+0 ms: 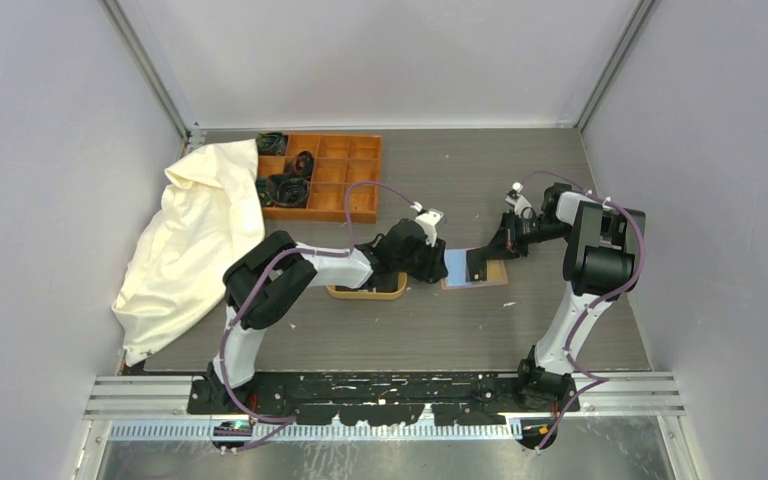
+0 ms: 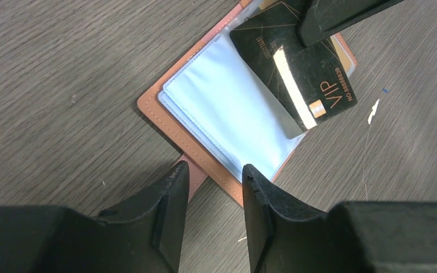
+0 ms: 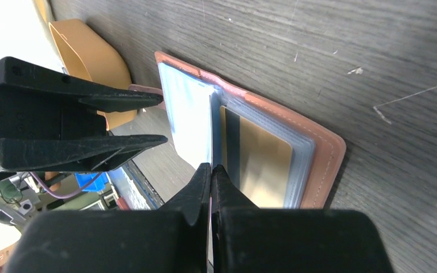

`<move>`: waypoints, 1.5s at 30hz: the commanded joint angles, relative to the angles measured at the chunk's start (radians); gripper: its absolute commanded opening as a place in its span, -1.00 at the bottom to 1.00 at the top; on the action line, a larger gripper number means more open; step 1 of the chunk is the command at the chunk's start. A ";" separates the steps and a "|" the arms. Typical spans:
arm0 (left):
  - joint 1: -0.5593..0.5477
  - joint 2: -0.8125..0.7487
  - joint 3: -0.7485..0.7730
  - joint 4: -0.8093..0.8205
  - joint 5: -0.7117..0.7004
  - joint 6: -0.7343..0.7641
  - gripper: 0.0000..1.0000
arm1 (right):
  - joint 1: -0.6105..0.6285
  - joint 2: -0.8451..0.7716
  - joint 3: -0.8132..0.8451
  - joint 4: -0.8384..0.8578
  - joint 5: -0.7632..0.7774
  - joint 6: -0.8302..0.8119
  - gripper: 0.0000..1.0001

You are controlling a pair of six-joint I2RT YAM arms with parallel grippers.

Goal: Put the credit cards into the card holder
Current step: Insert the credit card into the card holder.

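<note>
The reddish-brown leather card holder lies open on the grey wood-grain desk, pale sleeves up. My right jaws, closed, pinch a black gold-lettered VIP credit card over those sleeves, its far corner hidden behind them. My left jaws stand apart beside the holder's snap tab; whether they touch it is unclear.

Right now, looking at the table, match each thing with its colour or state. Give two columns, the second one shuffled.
1 card holder
2 black card
3 compartment box
4 cloth

A white, heaped at the left
B pinched in the right fingers
C lying open, pale sleeves showing
D orange, toward the far end

Pairs: 1-C, 2-B, 3-D, 4-A
</note>
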State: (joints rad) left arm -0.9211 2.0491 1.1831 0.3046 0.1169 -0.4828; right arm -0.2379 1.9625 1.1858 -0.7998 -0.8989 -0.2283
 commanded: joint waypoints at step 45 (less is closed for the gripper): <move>0.002 0.057 0.085 -0.090 0.050 -0.016 -0.36 | 0.046 0.019 -0.024 0.034 -0.030 0.034 -0.97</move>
State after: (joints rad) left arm -0.9165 2.0777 1.2438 0.2417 0.1432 -0.4919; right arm -0.2123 1.9739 1.1610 -0.7898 -0.9257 -0.2115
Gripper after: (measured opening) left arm 0.318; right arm 0.035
